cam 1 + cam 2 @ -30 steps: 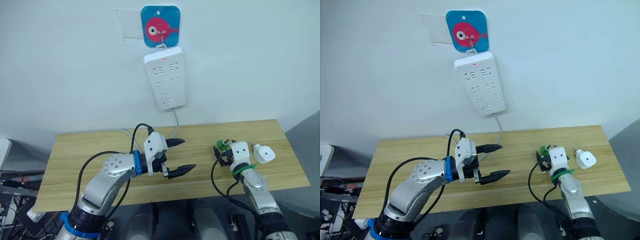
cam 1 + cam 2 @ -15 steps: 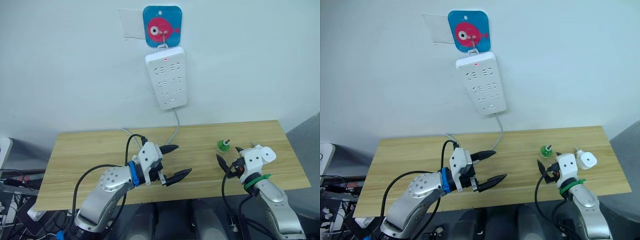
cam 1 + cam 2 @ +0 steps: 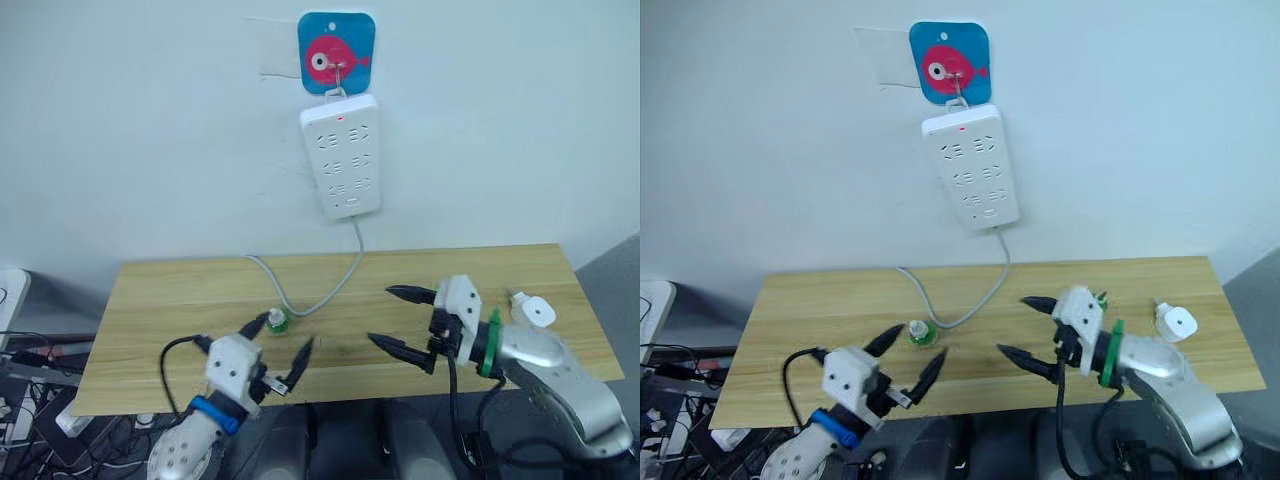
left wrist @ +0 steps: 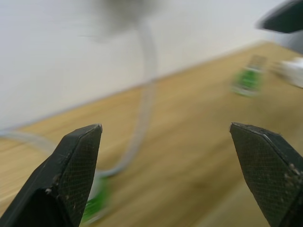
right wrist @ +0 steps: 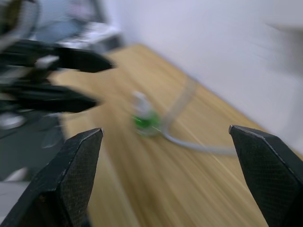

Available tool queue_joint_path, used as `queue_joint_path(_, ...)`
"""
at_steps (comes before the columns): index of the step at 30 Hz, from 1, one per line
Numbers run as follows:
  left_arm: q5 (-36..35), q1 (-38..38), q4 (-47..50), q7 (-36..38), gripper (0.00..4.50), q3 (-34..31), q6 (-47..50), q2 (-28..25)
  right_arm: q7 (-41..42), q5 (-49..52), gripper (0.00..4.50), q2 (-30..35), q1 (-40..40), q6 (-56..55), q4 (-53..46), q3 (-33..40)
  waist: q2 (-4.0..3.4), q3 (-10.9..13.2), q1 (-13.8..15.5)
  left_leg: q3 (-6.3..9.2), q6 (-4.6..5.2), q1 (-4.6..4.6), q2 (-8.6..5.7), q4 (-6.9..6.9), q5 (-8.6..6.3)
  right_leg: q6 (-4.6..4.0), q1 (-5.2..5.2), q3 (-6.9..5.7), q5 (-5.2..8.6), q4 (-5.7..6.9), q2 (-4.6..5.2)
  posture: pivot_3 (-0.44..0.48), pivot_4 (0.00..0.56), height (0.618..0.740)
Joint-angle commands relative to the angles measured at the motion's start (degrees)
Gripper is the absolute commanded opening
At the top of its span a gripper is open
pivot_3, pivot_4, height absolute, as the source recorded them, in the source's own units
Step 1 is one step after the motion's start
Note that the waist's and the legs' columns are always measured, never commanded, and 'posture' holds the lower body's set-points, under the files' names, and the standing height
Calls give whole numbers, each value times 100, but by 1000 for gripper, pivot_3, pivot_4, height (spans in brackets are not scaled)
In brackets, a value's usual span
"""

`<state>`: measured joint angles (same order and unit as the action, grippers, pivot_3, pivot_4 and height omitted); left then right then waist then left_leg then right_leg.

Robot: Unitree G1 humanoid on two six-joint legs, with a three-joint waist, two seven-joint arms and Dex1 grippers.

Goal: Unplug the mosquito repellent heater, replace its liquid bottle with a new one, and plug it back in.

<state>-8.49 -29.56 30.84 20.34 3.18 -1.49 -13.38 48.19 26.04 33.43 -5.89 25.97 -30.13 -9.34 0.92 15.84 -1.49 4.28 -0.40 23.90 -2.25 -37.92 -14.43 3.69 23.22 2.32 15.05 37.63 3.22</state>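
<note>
We see the mosquito repellent heater (image 3: 532, 311) lying unplugged near the right end of the wooden surface (image 3: 180, 300), about midway between its front and back edges and just beyond our right arm. Our right tool (image 3: 403, 324) hovers over the middle of the surface with its two black fingers spread wide and nothing between them; it is apart from the heater. Our left tool (image 3: 906, 358) hovers near the front edge of the surface on the left, its fingers likewise spread and empty. Between and just behind the left tool's fingertips stands a small green liquid bottle (image 3: 277, 320) with a white neck, upright on the surface, not touched by either finger. A second green bottle (image 3: 1101, 299) shows partly behind the right tool's body, near the heater. A white power strip (image 3: 341, 154) hangs on the wall from a hook on a blue plaque with a pink fish (image 3: 336, 54), a red light lit near its top, and its grey cord (image 3: 330, 288) drops to the surface and curves left past the nearer bottle.
</note>
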Motion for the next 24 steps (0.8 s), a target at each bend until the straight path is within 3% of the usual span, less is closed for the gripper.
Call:
queue_joint_path(1, 368, -88, -693, -313, 4500, 6, -751, 233, 810, 80, 4466, 82, -406, -153, 478, -378, 6, -3, 63, 6, 0, 2, -1, 0, 0, -3, -1, -9, -2, -3, -1, 37, 250, 740)
queue_joint_path(7, 584, 491, -2255, -676, 4500, -166, -1405, 513, 1315, -201, 4466, -97, -1175, -529, 1391, -655, 8, -2, 155, 0, 2, 9, -7, 3, -1, -5, 5, -23, -9, -10, -1, 54, 261, 740)
queue_joint_path(24, 831, 2715, -5971, -979, 4500, -162, -3033, 938, 1085, -134, 4466, -54, -1102, -47, 898, -536, 12, -6, 138, 6, -1, 4, -8, -4, 0, -8, 6, -27, -15, 16, -1, -15, 260, 740)
